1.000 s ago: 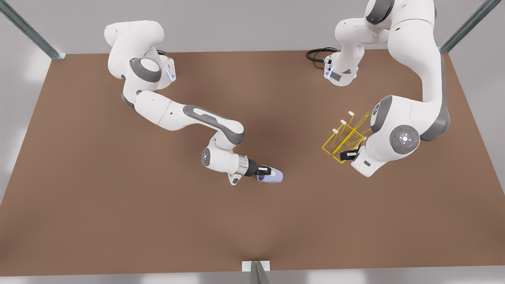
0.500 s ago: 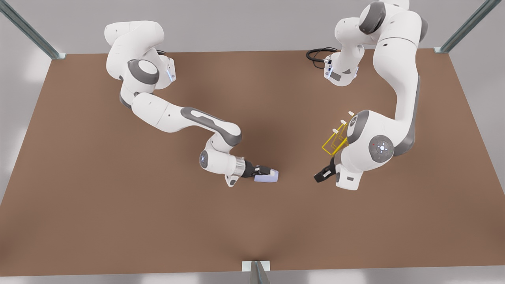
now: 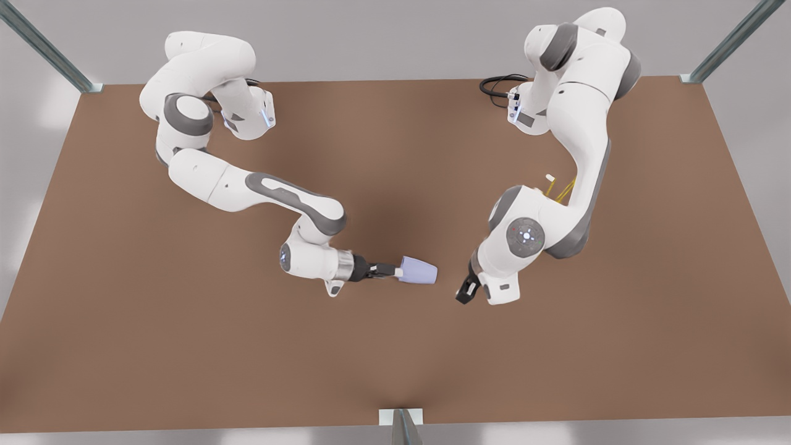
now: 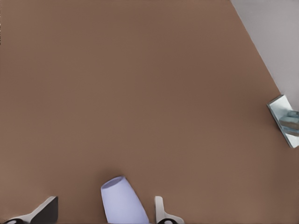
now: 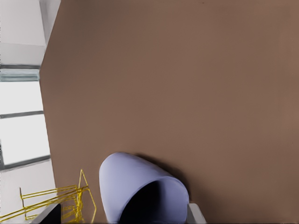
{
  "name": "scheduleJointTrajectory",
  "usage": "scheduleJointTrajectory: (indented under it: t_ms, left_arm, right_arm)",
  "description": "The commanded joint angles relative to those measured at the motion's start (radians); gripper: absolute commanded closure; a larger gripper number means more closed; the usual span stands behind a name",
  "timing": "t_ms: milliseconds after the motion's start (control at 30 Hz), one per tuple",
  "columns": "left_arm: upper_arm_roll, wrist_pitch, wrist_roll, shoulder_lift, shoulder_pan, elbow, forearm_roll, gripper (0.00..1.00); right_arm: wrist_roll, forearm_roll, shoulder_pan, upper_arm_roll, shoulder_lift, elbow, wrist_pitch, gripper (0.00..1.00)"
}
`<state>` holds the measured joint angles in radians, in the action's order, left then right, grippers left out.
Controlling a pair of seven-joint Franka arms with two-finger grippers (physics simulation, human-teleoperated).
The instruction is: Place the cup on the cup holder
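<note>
The lavender-blue cup (image 3: 419, 271) lies on its side on the brown table, rim toward the front view's left. My right gripper (image 3: 393, 270) is just off that rim, open, and the right wrist view looks into the cup's dark mouth (image 5: 149, 200) between the right gripper's (image 5: 124, 207) spread fingers. My left gripper (image 3: 465, 294) hangs open a short way from the cup's base on the front view's right. The left wrist view has the cup (image 4: 122, 201) ahead of the left gripper (image 4: 106, 201). The yellow cup holder (image 3: 560, 189) (image 5: 56, 201) is mostly hidden behind the left arm.
A black cable (image 3: 494, 84) lies at the table's back edge by the left arm's base. A metal bracket (image 3: 400, 421) (image 4: 283, 119) stands at the middle of the near edge. Metal posts rise at the back corners.
The right gripper let go of the cup and drew back toward the front view's left. The left arm left the cup holder and swung toward the cup, now covering most of the holder.
</note>
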<state>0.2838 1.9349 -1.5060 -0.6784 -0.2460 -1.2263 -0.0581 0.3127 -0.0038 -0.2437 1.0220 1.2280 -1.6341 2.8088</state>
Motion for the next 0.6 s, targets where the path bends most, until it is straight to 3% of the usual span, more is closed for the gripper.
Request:
scheduleJointTrajectory:
  t_ms: [0, 67, 133, 233, 300, 467, 500, 567]
  left_arm:
    - [0.0, 0.016, -0.582, -0.02, 0.002, 0.008, -0.006, 0.0]
    - [0.0, 0.107, -0.582, -0.076, -0.012, 0.005, -0.008, 0.0]
    - [0.002, 0.148, -0.585, -0.09, -0.053, 0.008, -0.008, 0.0]
    - [0.0, 0.203, -0.585, -0.127, -0.081, 0.011, -0.037, 0.0]
    - [-0.023, 0.223, -0.583, -0.138, -0.105, 0.011, -0.039, 0.0]
    - [-0.054, 0.213, -0.577, -0.118, -0.171, -0.047, -0.129, 0.0]
    - [-0.049, 0.216, -0.58, -0.093, -0.182, -0.093, -0.177, 0.0]
    - [-0.049, 0.219, -0.58, -0.096, -0.202, -0.119, -0.189, 0.0]
  right_arm:
    - [-0.109, -0.01, -0.095, 0.018, -0.035, -0.084, -0.058, 0.0]
    - [-0.113, -0.019, -0.295, 0.023, -0.171, -0.239, -0.192, 0.0]
    - [-0.219, -0.038, -0.512, 0.03, -0.361, -0.349, -0.442, 0.0]
    - [-0.42, -0.113, -0.712, -0.017, -0.656, -0.368, -0.822, 0.0]
    - [-0.578, -0.166, -0.706, -0.112, -0.837, -0.36, -0.933, 0.0]
    - [-0.564, -0.17, -0.709, -0.126, -1.107, -0.302, -0.98, 0.0]
    - [-0.503, -0.171, -0.7, -0.117, -1.125, -0.274, -0.989, 0.0]
    - [-0.488, -0.171, -0.701, -0.118, -1.059, -0.047, -1.21, 0.0]
